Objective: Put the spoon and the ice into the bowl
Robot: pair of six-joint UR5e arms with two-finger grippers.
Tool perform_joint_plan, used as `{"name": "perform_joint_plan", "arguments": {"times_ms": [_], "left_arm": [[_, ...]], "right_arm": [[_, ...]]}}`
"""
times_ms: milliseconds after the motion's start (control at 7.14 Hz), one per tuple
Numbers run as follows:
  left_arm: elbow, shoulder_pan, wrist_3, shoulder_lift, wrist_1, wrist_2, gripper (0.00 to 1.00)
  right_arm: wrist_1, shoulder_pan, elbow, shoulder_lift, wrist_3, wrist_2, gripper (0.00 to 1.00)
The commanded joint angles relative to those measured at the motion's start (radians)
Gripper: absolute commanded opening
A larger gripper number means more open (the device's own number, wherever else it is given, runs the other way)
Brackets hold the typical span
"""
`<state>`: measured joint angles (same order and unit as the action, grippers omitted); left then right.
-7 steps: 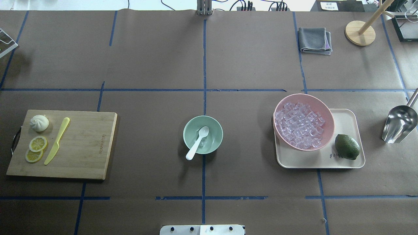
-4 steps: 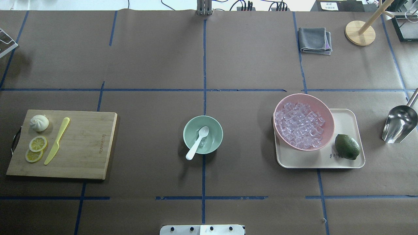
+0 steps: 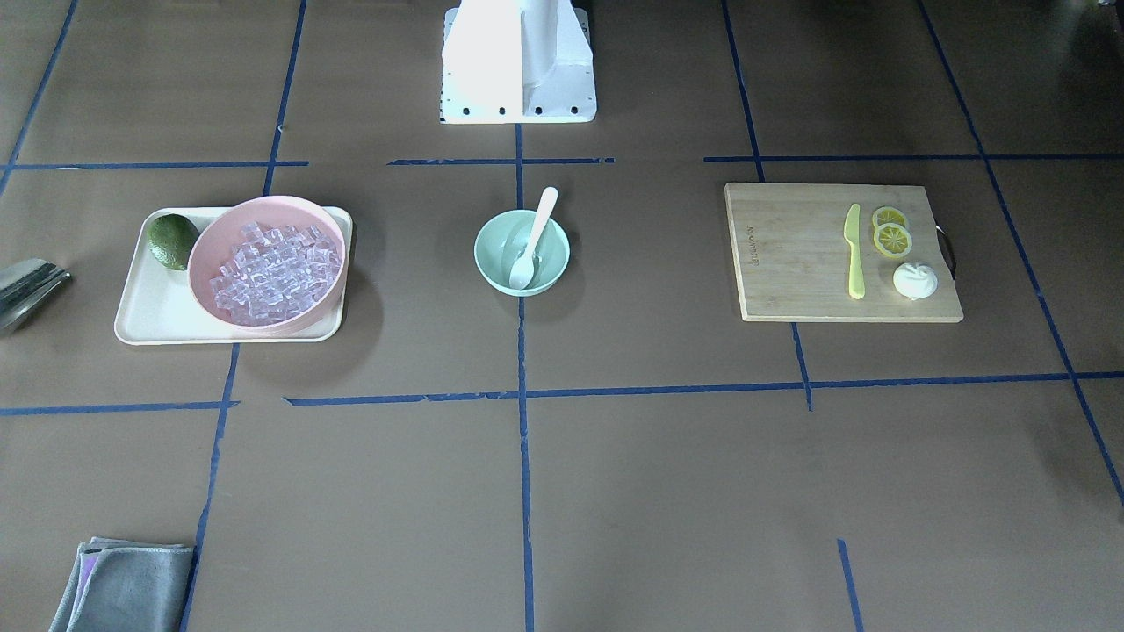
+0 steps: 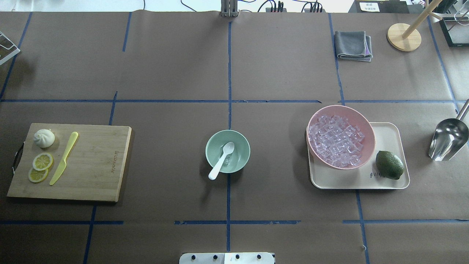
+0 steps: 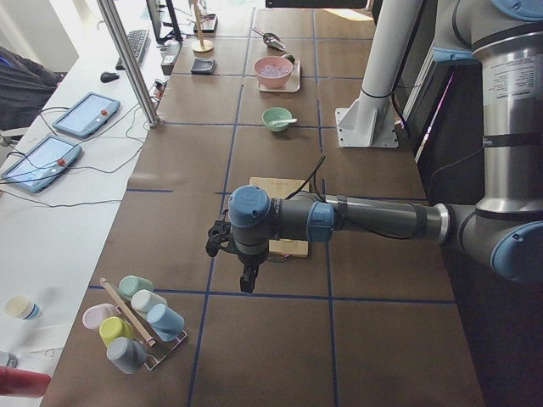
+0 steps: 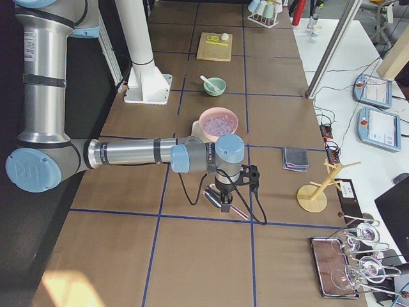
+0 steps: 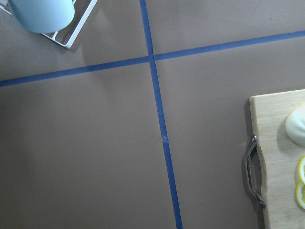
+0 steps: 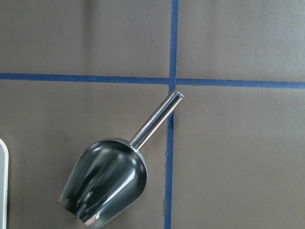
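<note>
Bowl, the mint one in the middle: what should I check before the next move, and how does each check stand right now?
1. Spoon in bowl: ok, scoop inside, handle out over the rim.
2. Ice in bowl: none, only the spoon.
3. Bowl upright: ok.
4. Left gripper and right gripper away from bowl: ok, near the table's ends.
5. Fingers open or shut: cannot tell, side views only.

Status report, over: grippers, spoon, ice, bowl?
Left gripper and right gripper far out at the sides, open or shut unclear. Spoon rests in bowl, handle over rim, no ice inside. Nothing blocks the bowl.
</note>
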<state>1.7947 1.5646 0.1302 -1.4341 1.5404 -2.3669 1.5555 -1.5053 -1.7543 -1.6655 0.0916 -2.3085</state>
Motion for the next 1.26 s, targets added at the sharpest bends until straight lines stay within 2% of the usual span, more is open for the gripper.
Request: {"name": "perform_joint_plan", "arguments": {"times_ms": [0, 1121], "left_arm": [[0.003, 0.000, 0.000, -0.006, -0.002, 0.001, 1.00], [0.000, 0.000, 0.008, 0.001, -0.008, -0.006, 1.00]], "right_arm": [[-0.002, -0.001, -0.004, 0.000, 0.000, -0.005, 1.00], [0.002, -0.001, -0.002, 0.000, 0.000, -0.003, 1.00]]}}
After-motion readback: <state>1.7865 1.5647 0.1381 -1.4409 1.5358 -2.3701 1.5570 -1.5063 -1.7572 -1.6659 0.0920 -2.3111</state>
